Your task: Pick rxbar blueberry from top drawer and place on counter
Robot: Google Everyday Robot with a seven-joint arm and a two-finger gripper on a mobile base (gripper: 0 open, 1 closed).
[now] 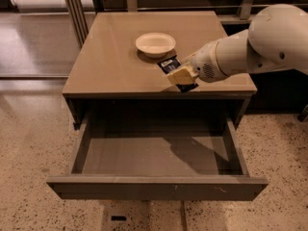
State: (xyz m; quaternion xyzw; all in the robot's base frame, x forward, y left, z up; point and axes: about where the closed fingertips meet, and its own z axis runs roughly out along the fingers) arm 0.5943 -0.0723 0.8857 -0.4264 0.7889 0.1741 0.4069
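Above the front right stretch of the glossy tan-beige square table (110,66), close to its near edge: the pale two-finger tool (182,77), clamped together on the small flat snack bar (169,64) in a dark blue-black wrapper. Gripped across the middle, with pale yellowish fingertips (179,74) covering the centre of the wrapper. Held tilted, one end with pale lettering poking out up and to the left of the tool, the other dark end showing just under it, toward the table's edge. Cannot tell whether that lower end touches the surface or hangs just off it.

Behind the tool, running off to the right: a thick white rounded arm (269,40), with a grey perforated patch near the wrist.

Just beyond the tool, further back and slightly left: a shallow round cream bowl (155,44) resting on the table, near the bar's upper end but apart from it.

Directly below the tool, under the table's thin edge: the wide shallow grey-brown drawer (156,188), standing open toward the camera, plain flat front panel nearest. Smooth grey interior, a dark shadow (202,153) lying across the right part of it.

Lower still and all around: speckled terrazzo floor (33,143). Far back and left of the tool: grey metal uprights (73,8).
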